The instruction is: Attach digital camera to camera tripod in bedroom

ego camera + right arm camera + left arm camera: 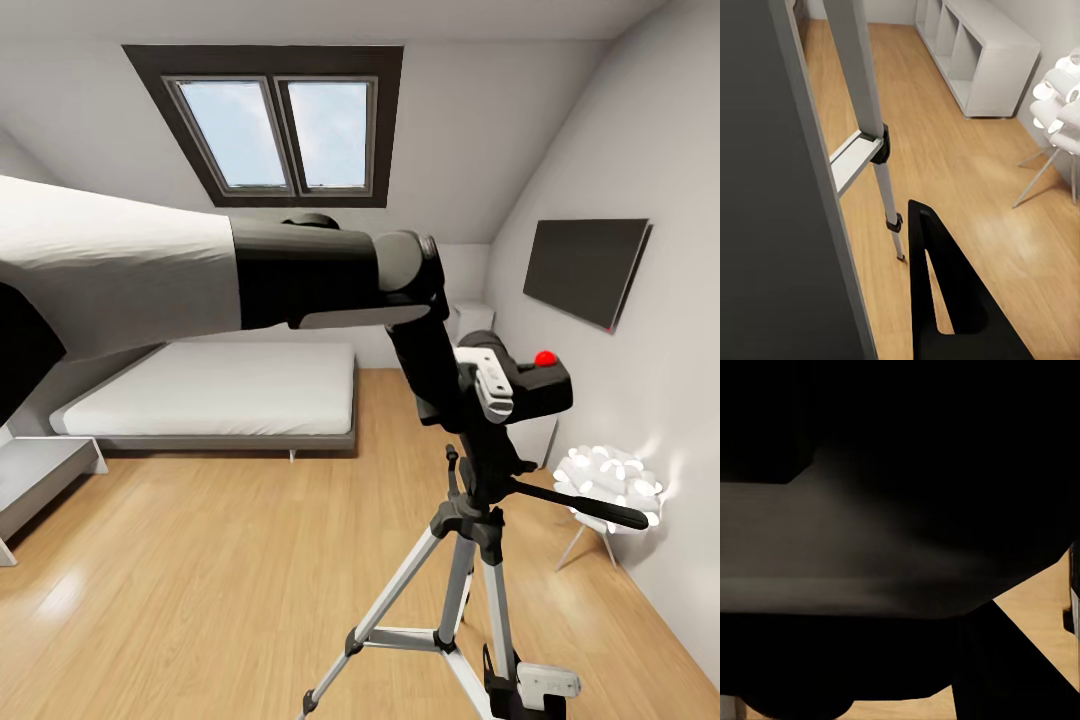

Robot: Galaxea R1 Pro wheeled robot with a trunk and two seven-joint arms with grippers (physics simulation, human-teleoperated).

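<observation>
While my left arm reaches in from the left across the white attic bedroom, past the grey-framed white bed point(215, 400) on the light wood floor point(200, 560), my left gripper point(485, 385) sits at the small black boxy digital camera with the red round button point(530, 385). The fingers look pressed onto the camera body, though the left wrist view is mostly dark, so I read the grip from the head view alone. The camera hangs directly above the black head of the tall silver-legged camera tripod point(470, 560); whether its base touches the head, I cannot tell. The black pan handle point(585, 503) points right. Judgement: the seating move is straight down. My right gripper's fingertip point(945, 300) shows beside a tripod leg, near the floor; jaw spacing unreadable. Left arm is plainly nearer.
</observation>
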